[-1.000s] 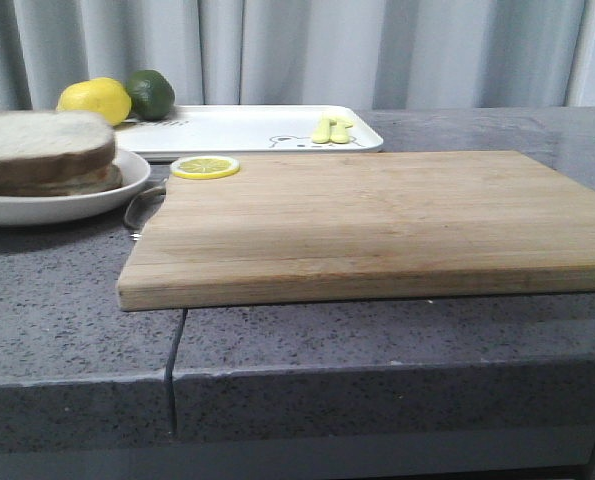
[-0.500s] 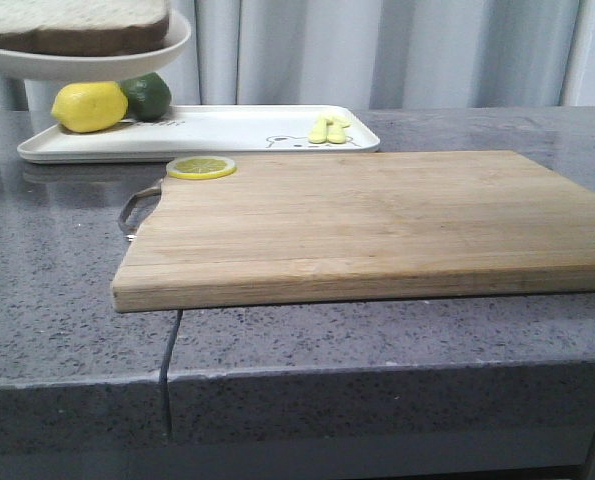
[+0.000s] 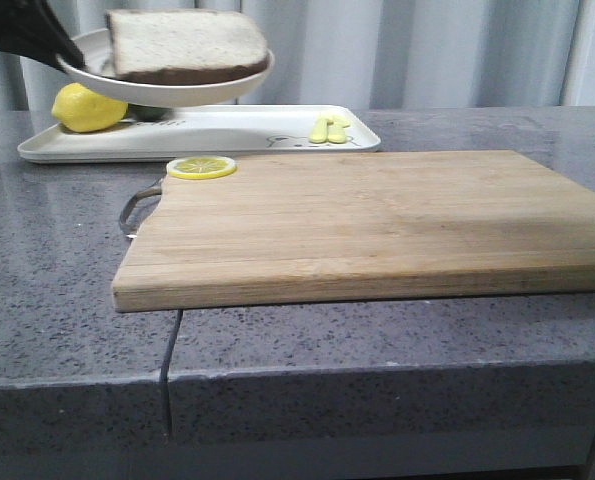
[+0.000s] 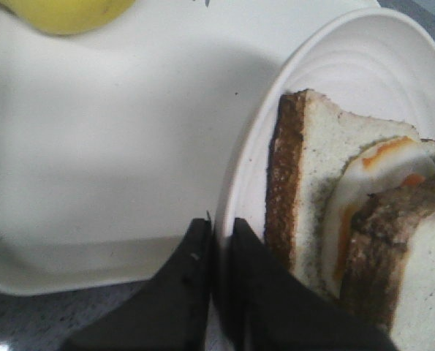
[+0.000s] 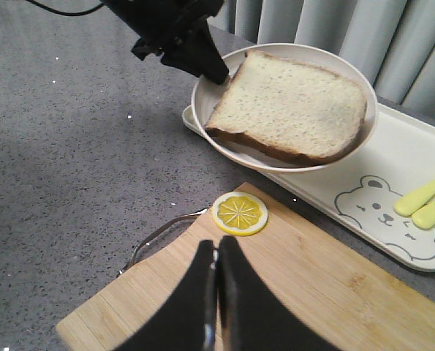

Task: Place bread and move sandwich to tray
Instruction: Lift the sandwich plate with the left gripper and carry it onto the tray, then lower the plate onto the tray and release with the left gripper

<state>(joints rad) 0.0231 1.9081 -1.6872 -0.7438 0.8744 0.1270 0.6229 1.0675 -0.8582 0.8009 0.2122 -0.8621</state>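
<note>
Front view: the left pincer (image 3: 32, 35) sits at the upper left of the frame, pinching the rim of the plate (image 3: 162, 92), which hangs in the air above the left part of the tray (image 3: 237, 130). The sandwich (image 3: 185, 47) lies on the plate. A lemon (image 3: 88, 107) rests on the tray at left, two pale yellow pieces (image 3: 330, 129) at its right end. A lemon slice (image 3: 201, 167) lies on the upper left corner of the cutting board (image 3: 377, 225), which fills the middle of the tabletop (image 3: 47, 290).

Left wrist view: the black fingers (image 4: 188, 285) at lower centre clamp the plate rim (image 4: 235, 197); at right, egg (image 4: 378, 164) shows between the bread slices (image 4: 316, 175).

Right wrist view: the right pincer (image 5: 216, 292) is at lower centre, pressed together and empty, above the board.
</note>
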